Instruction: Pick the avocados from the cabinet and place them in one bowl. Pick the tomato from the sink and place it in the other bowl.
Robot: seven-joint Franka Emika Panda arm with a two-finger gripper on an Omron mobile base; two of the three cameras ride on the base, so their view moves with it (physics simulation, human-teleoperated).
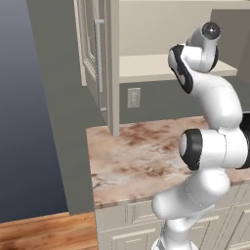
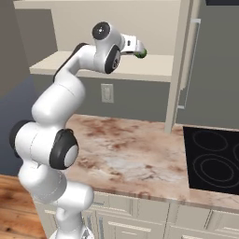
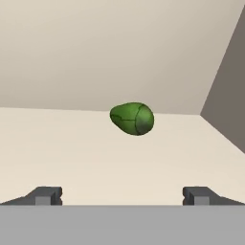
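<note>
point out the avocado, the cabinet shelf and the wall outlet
avocado (image 3: 132, 118), hand view, middle of its green skin
cabinet shelf (image 2: 154, 65), right base view, bare cream top right of the fruit
wall outlet (image 1: 134, 97), left base view, centre of its plate

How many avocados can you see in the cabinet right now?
1. One avocado lies on the cabinet shelf, straight ahead of the open tool, near the shelf's back wall. No second one is in sight.
</note>
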